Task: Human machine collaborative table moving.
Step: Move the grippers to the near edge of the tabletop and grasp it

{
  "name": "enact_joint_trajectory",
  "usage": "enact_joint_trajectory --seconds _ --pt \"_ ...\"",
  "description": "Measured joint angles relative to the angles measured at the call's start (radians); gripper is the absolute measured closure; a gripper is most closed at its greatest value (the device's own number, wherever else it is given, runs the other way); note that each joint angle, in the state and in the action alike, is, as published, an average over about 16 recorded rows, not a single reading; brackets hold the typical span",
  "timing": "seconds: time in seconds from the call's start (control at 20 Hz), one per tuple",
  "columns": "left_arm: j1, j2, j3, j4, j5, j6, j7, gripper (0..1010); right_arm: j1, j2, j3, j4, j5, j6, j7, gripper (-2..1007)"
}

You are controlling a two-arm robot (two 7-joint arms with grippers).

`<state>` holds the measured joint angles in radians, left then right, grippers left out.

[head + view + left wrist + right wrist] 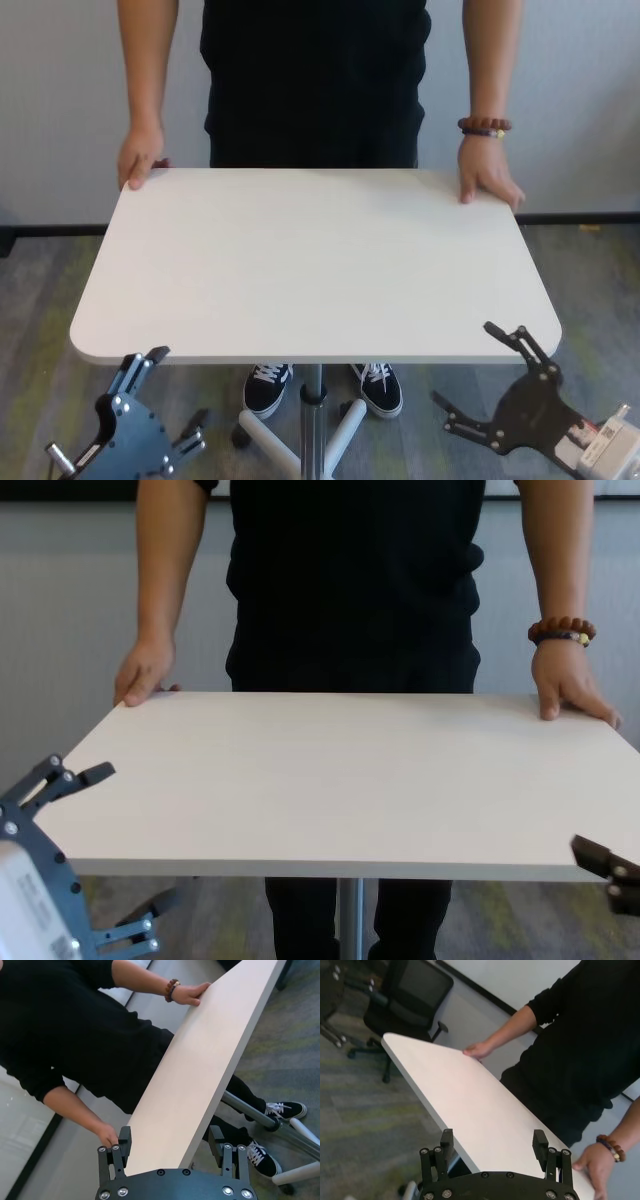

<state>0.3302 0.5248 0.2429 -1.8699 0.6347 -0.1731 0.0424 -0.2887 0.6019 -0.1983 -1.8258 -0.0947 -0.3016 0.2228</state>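
The table (pixel 310 260) is an off-white rectangular top on a slim grey pole (pixel 313 425). The human (pixel 315 80), in black with a beaded bracelet (pixel 484 126), stands at the far side with one hand on each far corner. My left gripper (pixel 172 392) is at the near left corner and my right gripper (pixel 480 368) at the near right corner. In the left wrist view the left gripper (pixel 170 1137) is open with the table's edge (pixel 210 1085) between its jaws, not clamped. The right gripper (pixel 492 1141) likewise straddles the edge (pixel 470 1105), open.
The pedestal's white base legs (pixel 345 430) and the person's black sneakers (pixel 268 387) lie under the top. A black office chair (pixel 410 995) stands on the carpet off to one side. A grey wall runs behind the person.
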Motion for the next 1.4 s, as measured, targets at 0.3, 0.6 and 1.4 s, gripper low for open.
enact_joint_trajectory --seconds 0.3,0.6,1.4 --pt "0.049 0.029 -0.017 -0.057 0.041 0.019 -0.027 9 -0.051 0.027 0.015 -0.093 -0.081 0.135 -0.001 0" --pt "0.067 0.033 -0.015 -0.062 0.113 0.074 -0.039 9 -0.080 0.019 0.011 -0.120 -0.168 0.252 -0.014 0" --pt "-0.087 -0.083 0.113 0.115 0.354 0.256 0.046 9 0.041 -0.007 -0.129 0.023 -0.585 0.377 -0.101 0"
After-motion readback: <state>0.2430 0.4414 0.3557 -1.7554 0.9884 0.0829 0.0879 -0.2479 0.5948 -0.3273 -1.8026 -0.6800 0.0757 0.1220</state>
